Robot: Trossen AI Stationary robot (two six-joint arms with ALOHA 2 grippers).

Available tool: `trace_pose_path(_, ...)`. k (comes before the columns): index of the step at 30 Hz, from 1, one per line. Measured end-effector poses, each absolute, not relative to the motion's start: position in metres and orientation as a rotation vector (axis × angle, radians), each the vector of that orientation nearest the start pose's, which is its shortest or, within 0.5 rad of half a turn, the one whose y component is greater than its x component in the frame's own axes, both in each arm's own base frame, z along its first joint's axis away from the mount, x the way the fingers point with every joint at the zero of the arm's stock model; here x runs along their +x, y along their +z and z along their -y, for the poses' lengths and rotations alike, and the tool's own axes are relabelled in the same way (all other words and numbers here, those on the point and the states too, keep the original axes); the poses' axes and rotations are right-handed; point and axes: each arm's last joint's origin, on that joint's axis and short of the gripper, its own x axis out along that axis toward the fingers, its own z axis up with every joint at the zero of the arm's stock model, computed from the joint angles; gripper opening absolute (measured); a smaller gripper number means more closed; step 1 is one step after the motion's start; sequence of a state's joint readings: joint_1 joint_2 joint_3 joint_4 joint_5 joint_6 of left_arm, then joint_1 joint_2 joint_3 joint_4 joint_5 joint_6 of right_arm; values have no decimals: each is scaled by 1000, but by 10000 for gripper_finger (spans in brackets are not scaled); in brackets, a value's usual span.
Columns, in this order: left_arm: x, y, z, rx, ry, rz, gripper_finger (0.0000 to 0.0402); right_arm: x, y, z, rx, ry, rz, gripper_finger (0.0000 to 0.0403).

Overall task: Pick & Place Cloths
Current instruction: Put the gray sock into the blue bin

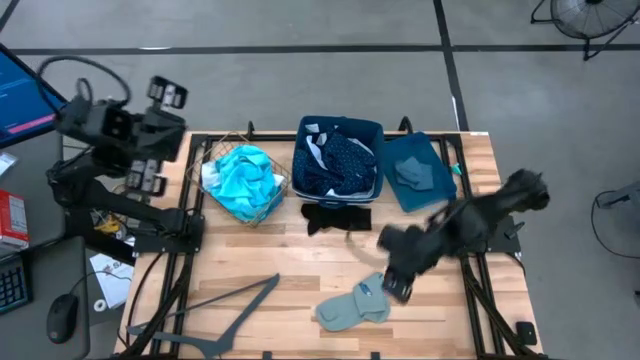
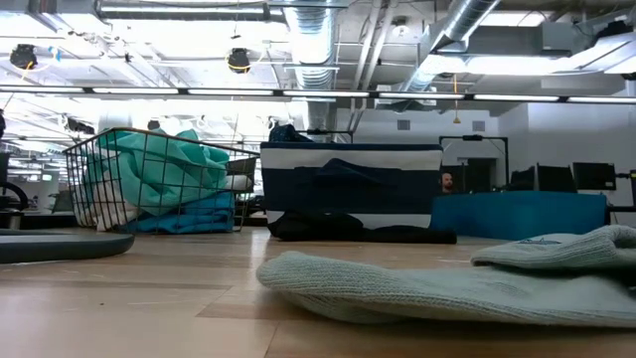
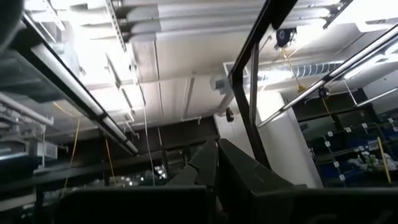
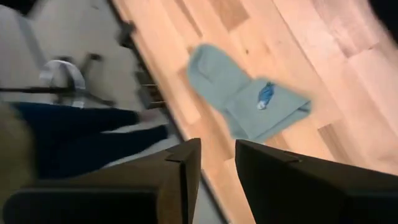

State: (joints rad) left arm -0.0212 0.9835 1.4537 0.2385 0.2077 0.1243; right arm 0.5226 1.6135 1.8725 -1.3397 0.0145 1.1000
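A grey-green cloth [image 1: 352, 308] [image 4: 245, 93] lies flat near the table's near edge and fills the foreground of the low view [image 2: 447, 283]. My right gripper [image 1: 396, 288] [image 4: 217, 152] hovers just right of it and above it, nearly shut and empty. A black cloth [image 1: 335, 215] lies on the table in front of the dark blue bin [image 1: 372, 128]. The bin holds a navy dotted cloth [image 1: 345, 160] and a pale one [image 1: 312, 150]. A turquoise cloth [image 1: 240, 180] fills the wire basket [image 1: 205, 150]. My left gripper [image 3: 216, 155] is in motion off the table's left side, pointing up, shut.
A blue tray [image 1: 425, 172] right of the bin holds a grey-blue cloth [image 1: 410, 172]. A grey hanger [image 1: 215, 305] lies at the table's near left. Bare wood shows between the hanger and the grey-green cloth. A keyboard and mouse [image 1: 62, 318] sit off the table's left.
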Motion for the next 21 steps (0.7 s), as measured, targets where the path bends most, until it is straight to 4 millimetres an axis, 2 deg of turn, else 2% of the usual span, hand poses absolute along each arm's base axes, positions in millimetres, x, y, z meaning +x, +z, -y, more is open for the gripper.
trace_pose_path(5,162,551,8,134,-153,624,1,279,350,-199,486,-316,-1203,113)
trace_pose_path(11,204,529,10,81,-129,323,1,288,276,-257,256,-526,-1147,189)
trace_pose_path(13,219,521,12,74,-111,272,1,288,254,-270,233,-594,-1134,221)
trace_pose_path(16,231,517,15,63,-101,255,1,291,219,-285,217,-682,-1131,261)
trace_pose_path(21,254,503,19,20,-116,189,1,299,164,-295,189,-808,-1135,278)
